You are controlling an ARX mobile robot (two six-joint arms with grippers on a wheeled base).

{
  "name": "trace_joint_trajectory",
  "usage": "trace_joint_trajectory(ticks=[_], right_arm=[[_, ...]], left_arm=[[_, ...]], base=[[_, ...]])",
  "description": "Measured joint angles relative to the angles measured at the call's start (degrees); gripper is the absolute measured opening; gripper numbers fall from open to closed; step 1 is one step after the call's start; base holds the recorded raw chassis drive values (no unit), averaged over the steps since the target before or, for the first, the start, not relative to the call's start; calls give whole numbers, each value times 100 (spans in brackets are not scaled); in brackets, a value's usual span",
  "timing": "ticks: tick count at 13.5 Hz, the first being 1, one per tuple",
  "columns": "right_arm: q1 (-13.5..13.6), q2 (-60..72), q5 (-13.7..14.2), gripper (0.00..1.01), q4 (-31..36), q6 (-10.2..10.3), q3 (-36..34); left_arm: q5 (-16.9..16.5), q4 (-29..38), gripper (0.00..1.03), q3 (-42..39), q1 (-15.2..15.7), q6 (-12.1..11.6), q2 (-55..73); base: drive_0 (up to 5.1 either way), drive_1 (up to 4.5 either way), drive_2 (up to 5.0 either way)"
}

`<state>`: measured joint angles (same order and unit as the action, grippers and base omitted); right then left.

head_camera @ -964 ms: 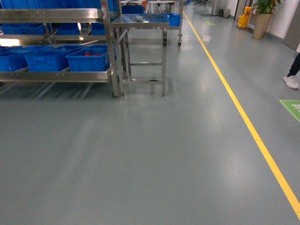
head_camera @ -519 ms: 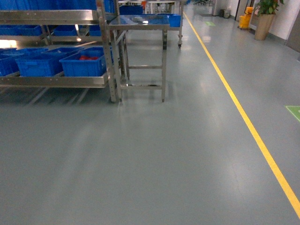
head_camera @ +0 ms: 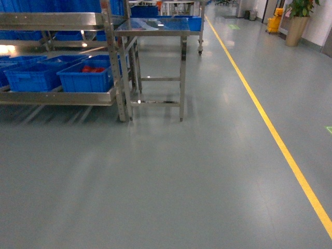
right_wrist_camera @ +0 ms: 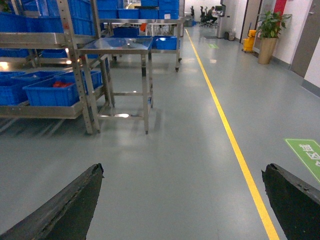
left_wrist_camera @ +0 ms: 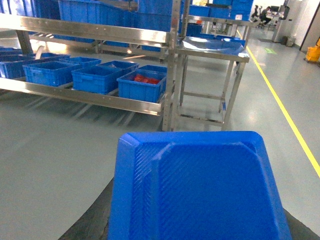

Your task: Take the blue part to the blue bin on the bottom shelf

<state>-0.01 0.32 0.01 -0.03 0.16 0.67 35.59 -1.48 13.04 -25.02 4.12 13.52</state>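
Robot stands on open grey floor, well back from the steel rack. Neither arm shows in the head view.

Left gripper point(left_wrist_camera: 200, 227): the left wrist view is filled low by a blue part point(left_wrist_camera: 200, 185), a flat moulded blue plastic piece with a raised rim, broad face toward the lens. Dark finger edges show at both lower corners beneath it. Judged held by the left gripper, though the contact itself is hidden behind the part.

Right gripper point(right_wrist_camera: 182, 200): two dark fingers point(right_wrist_camera: 65, 207) stand wide apart at the frame's lower corners, nothing between them but floor. Empty.

Bottom shelf point(head_camera: 57, 96): low level of the rack, flat steel front rail, carrying a row of blue bins point(head_camera: 85, 78). The end bin nearest the rack's corner post holds something red; its neighbours to the left look empty from here, contents partly hidden by their walls. A small steel table point(head_camera: 155, 26) stands just beside the rack's right end.

Key relation: shelf and bins lie ahead and to the left of the carried part, well apart from it. The left arm is both the loaded one and the one on the rack's side. Judged step: transit, approach not finished. The base needs to close in and turn left before any reach is possible.
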Motion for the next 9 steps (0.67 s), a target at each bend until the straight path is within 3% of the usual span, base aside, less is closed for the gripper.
trace_joint_trajectory(ticks=[9], right_arm=[[0, 0, 0, 98, 7, 0, 2]], left_arm=[[-7, 4, 43, 0, 9, 0, 9]], base=[[-7, 415, -428]])
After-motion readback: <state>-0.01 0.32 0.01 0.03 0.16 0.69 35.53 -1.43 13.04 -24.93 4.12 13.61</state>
